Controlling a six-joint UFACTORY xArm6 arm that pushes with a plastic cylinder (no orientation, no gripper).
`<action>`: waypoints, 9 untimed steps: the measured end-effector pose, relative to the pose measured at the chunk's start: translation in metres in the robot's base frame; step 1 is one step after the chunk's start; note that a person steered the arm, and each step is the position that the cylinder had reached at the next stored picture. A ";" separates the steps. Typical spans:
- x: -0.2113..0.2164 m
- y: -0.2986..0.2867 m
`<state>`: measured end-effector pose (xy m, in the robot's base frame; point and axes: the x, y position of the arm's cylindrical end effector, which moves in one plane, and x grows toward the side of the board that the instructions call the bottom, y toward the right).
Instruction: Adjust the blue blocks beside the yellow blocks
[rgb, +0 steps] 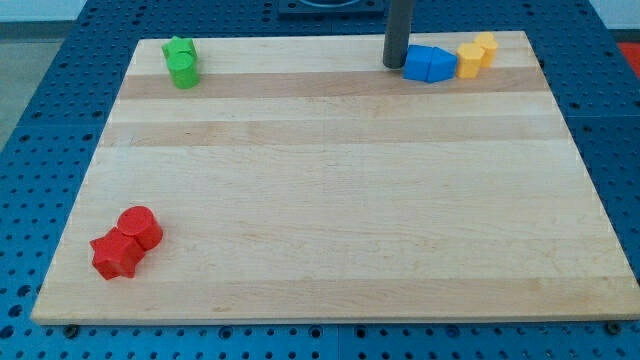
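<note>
Two blue blocks (430, 64) sit together near the view's top right, the left one a cube, the right one wedge-like, touching each other. Two yellow blocks (476, 54) stand just to their right, one a cylinder-like piece nearer the top edge, one lower and touching the blue pair. My tip (395, 66) is at the left side of the blue blocks, touching or almost touching the left one. The dark rod rises straight up out of the view's top.
Two green blocks (182, 62) stand at the view's top left. A red cylinder (141, 226) and a red star-like block (116, 255) lie at the bottom left. The wooden board (330, 200) lies on a blue perforated table.
</note>
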<state>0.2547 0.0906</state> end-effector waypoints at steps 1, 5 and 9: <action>0.000 -0.008; 0.004 -0.037; 0.035 -0.014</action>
<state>0.2893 0.0769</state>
